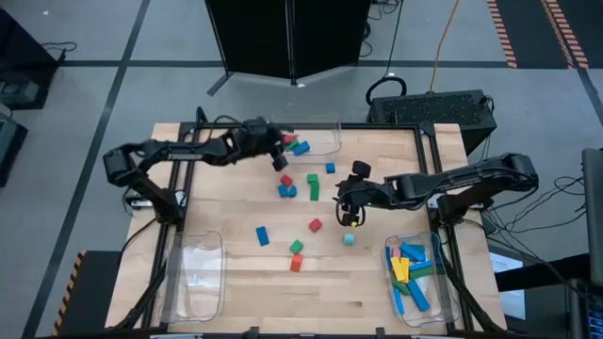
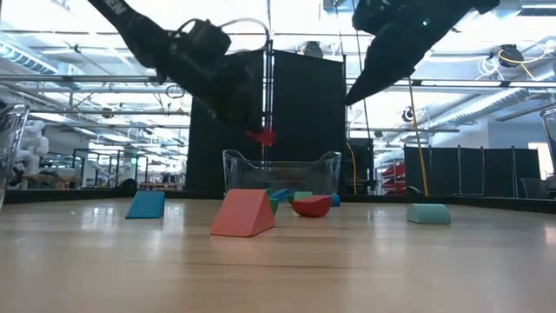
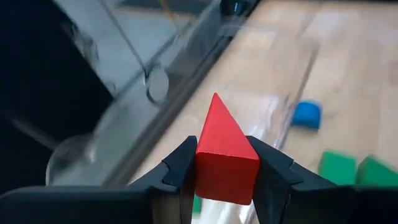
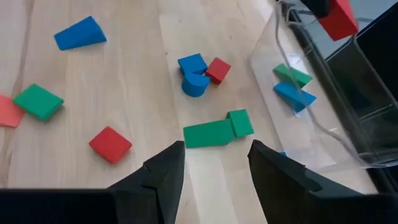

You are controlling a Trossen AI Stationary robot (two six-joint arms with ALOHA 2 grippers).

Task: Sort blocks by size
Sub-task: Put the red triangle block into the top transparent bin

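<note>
A: Left tool [image 3: 221, 165]?
B: Clamped on a red triangular block [image 3: 225, 158], point facing away from the wrist. It hangs in the air at the near rim of the far clear bin [image 1: 325, 137]. Low view shows the red block well above the table [image 1: 226, 202].

A: What's in that bin?
B: A green wedge [image 4: 292, 74] and a blue wedge [image 4: 295, 95], just ahead of the left tool.

A: Right tool [image 4: 211, 168]?
B: Fingers apart, nothing between them, pointed down over the middle of the table. Straight ahead of it lies a long green bar [image 4: 208, 134] touching a small green cube [image 4: 240, 122].

A: Other blocks near it?
B: Beyond the bar, a blue piece [image 4: 193, 64], a blue half-round [image 4: 195, 84] and a small red cube [image 4: 217, 70] bunched together. Off to one side of the right tool: a flat red block [image 4: 110, 144], a green block [image 4: 38, 101], an orange-red one [image 4: 7, 111] at the frame edge, and farther out a blue wedge [image 4: 78, 34].

A: The side bins?
B: In the high view, the bin [image 1: 443, 294] beside the right arm's base has a pile of blue, yellow and green bars [image 1: 410, 273]. The bin [image 1: 193, 273] on the left arm's side shows no blocks.
</note>
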